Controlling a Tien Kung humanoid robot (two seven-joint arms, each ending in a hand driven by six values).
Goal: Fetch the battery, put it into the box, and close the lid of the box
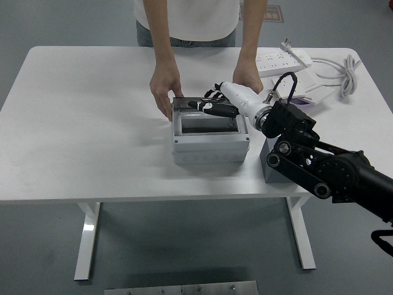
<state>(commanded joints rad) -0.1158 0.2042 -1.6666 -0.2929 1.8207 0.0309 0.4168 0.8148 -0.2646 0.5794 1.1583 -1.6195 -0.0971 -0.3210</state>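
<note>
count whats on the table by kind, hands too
robot hand: 1
person's hands: 2
grey box: 1
power strip: 1
coiled white cable: 1
dark grey block: 1
total: 7

Person (190, 24) above chest cropped out

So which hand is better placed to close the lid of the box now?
The right hand. It already reaches over the lid at the back edge of the box, fingers on it. The left hand is not in view.
</note>
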